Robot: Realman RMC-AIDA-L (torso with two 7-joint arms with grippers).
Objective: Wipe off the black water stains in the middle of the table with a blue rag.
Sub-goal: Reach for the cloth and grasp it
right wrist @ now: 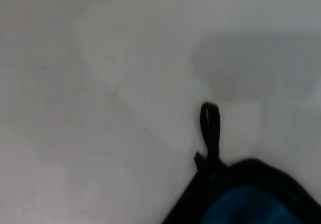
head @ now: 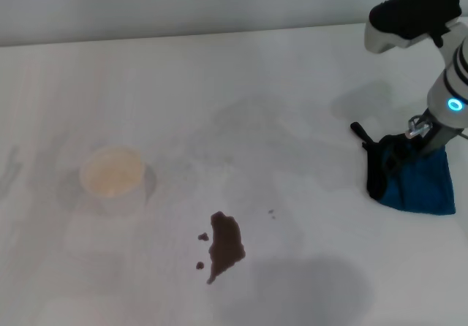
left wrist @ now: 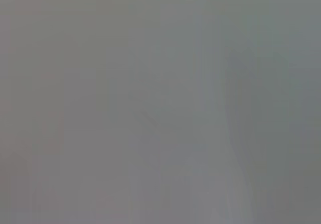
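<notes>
The black water stains (head: 225, 247) lie as a dark blotch with a few small droplets near the front middle of the white table (head: 241, 107). The blue rag (head: 420, 183) with black trim sits at the far right, bunched up toward my right gripper (head: 422, 137), which comes down onto its top and is part open. The rag's lower edge rests on the table. In the right wrist view the blue rag (right wrist: 251, 204) and its black loop (right wrist: 209, 126) show against the white surface. My left gripper is out of view; the left wrist view shows only blank grey.
A white paper cup (head: 112, 172) stands at the left, some way from the stains. The table's far edge meets a pale wall at the back.
</notes>
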